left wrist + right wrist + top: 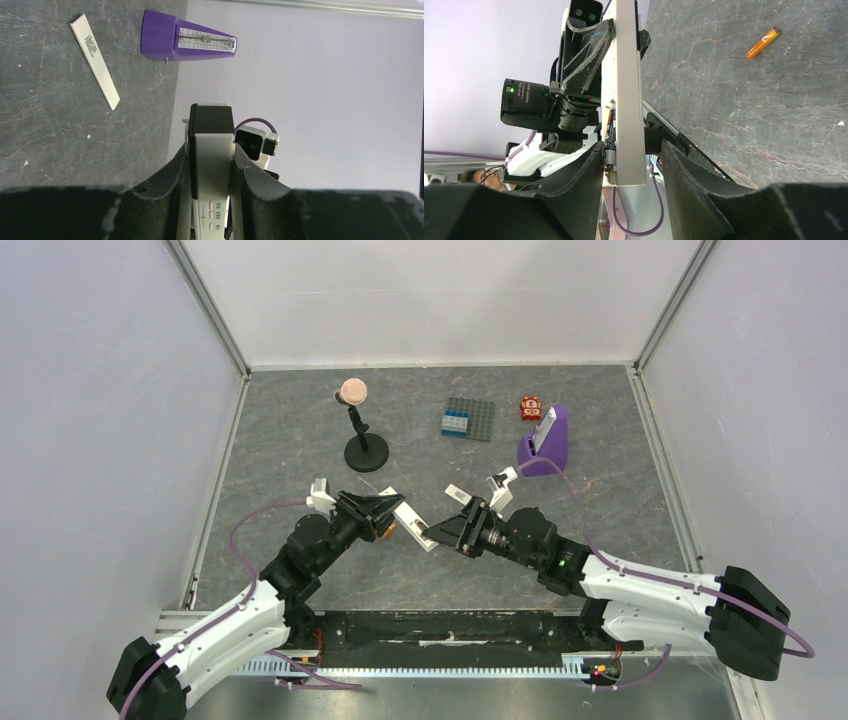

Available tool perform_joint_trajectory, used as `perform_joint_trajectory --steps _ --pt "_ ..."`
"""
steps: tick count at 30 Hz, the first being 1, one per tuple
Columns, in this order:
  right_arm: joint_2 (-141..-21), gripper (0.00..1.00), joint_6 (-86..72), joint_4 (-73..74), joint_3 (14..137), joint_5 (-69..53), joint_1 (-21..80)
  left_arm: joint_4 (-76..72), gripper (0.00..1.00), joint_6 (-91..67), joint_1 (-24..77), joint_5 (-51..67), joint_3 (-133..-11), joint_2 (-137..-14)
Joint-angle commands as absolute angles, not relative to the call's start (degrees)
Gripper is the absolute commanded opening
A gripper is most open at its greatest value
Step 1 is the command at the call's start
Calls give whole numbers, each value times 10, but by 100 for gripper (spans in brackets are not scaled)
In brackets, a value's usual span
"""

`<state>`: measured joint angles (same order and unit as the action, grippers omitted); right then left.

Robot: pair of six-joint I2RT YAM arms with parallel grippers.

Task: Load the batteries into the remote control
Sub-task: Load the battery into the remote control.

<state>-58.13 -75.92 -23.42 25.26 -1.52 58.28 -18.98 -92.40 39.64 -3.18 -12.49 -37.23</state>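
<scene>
The white remote control (415, 528) hangs above the table between both arms. My left gripper (392, 510) is shut on it, the fingers pressing its two sides (212, 165). My right gripper (631, 150) stands open around the remote's other end (624, 90). Its left finger touches the dark grey battery (610, 137), which lies along the remote's side. A gap shows between the right finger and the remote. The orange battery (763, 42) lies loose on the table. A thin white strip (95, 60) lies flat on the table near the purple stand (185, 42).
At the back of the table stand a black stand with a pink ball (362, 435), a grey studded plate (468, 420), a small red toy (530, 408) and the purple wedge-shaped stand (545, 445). White walls close in the table on three sides.
</scene>
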Motion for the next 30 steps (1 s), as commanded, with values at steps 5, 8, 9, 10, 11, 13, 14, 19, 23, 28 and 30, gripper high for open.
perform_joint_trajectory --steps 5,8,9,10,11,13,14,19,23,28,30 --pt "-602 42 -762 -278 247 -62 572 -256 2 -866 398 13 -156 -360" --pt "-610 39 -761 -294 248 -77 570 -261 2 -854 398 21 -157 -360" --pt "-613 38 -760 -301 248 -82 569 -262 2 -851 398 23 -157 -360" --pt "-615 38 -759 -306 248 -88 569 -261 2 -847 398 26 -158 -360" --pt "-617 38 -757 -310 248 -92 569 -262 2 -841 399 28 -159 -360" --pt "-618 40 -752 -317 249 -99 568 -257 2 -832 398 31 -160 -358" --pt "-616 43 -749 -318 249 -102 568 -251 2 -829 398 32 -160 -357" --pt "-601 60 -728 -322 249 -115 565 -233 2 -816 398 26 -151 -348" --pt "-587 68 -714 -325 250 -137 559 -209 2 -805 399 16 -147 -336" --pt "-578 74 -700 -330 252 -166 553 -192 2 -805 398 12 -144 -328" --pt "-573 73 -697 -326 248 -168 552 -190 2 -813 398 9 -143 -326"
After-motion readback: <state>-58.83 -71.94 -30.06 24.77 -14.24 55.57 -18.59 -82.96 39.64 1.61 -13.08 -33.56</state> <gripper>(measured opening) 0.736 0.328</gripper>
